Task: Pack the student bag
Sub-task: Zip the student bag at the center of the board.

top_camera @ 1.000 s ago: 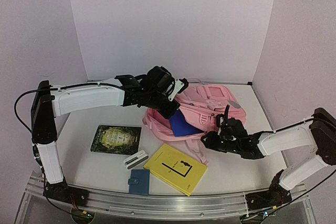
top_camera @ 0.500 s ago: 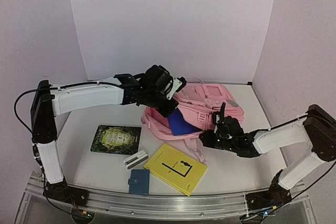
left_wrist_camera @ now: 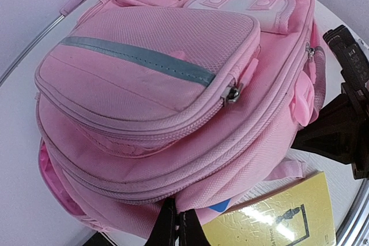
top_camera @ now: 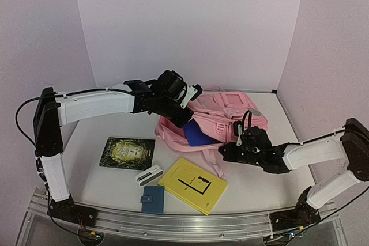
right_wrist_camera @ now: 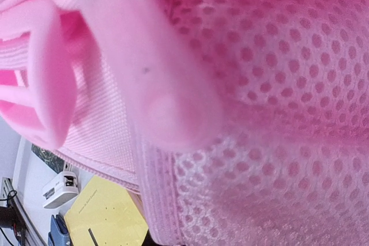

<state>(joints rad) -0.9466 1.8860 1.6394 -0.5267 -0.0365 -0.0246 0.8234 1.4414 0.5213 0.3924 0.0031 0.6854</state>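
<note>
I see the bag (top_camera: 230, 113) lying just behind the yellow book (top_camera: 193, 184). My left gripper (top_camera: 185, 121), behind the book, pinches the bag's rim. My right gripper (top_camera: 223, 152), right of the book, is closed against the bag.

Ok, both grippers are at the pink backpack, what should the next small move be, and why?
Probably draw the right gripper slightly away from the left gripper, widening the mouth of the student bag. Both look shut on its rim, and the yellow book lies unpacked beside it.
</note>
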